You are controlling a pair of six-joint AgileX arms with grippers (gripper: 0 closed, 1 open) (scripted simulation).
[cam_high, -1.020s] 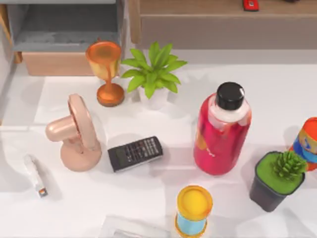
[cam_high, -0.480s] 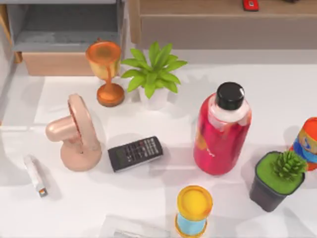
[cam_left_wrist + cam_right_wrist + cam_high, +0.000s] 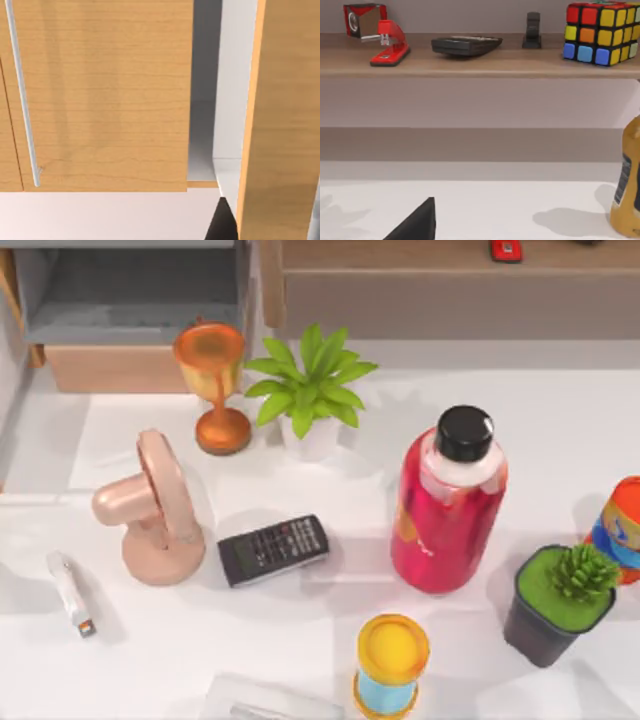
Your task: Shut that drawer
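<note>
The drawer (image 3: pixel 130 302) stands pulled out at the table's back left, showing its grey inside above its light wooden front (image 3: pixel 115 368). In the left wrist view a light wooden panel (image 3: pixel 100 100) with a thin metal bar handle (image 3: pixel 22 100) is very close. A pale gap separates it from another wooden panel (image 3: pixel 280 120). A dark part of my left gripper (image 3: pixel 220 225) shows just before that gap. A dark part of my right gripper (image 3: pixel 415 225) hangs over the white table, facing the back shelf.
In front of the drawer stand an orange goblet (image 3: pixel 212 385), a leafy plant (image 3: pixel 308 390), a pink fan (image 3: pixel 155 510), a remote (image 3: pixel 272 549) and a red bottle (image 3: pixel 450 505). A wooden shelf (image 3: pixel 470 62) carries a stapler and a colour cube.
</note>
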